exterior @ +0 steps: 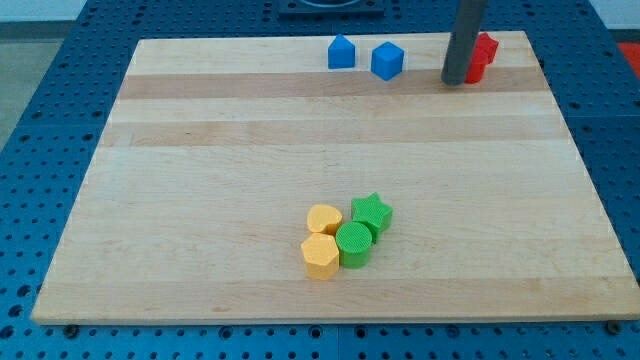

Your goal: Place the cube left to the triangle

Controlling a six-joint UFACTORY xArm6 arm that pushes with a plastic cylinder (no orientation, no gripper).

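Note:
A blue cube (387,60) sits near the view's top edge of the wooden board (200,180). A blue house-shaped, triangle-topped block (341,52) stands just to its left, a small gap between them. My tip (455,82) is the lower end of the dark rod. It rests to the right of the blue cube, touching or just beside the red blocks (481,57), which it partly hides.
A cluster sits low in the middle of the board: a yellow heart (323,218), a yellow hexagon (320,256), a green cylinder (354,244) and a green star (372,212). The board lies on a blue perforated table (40,100).

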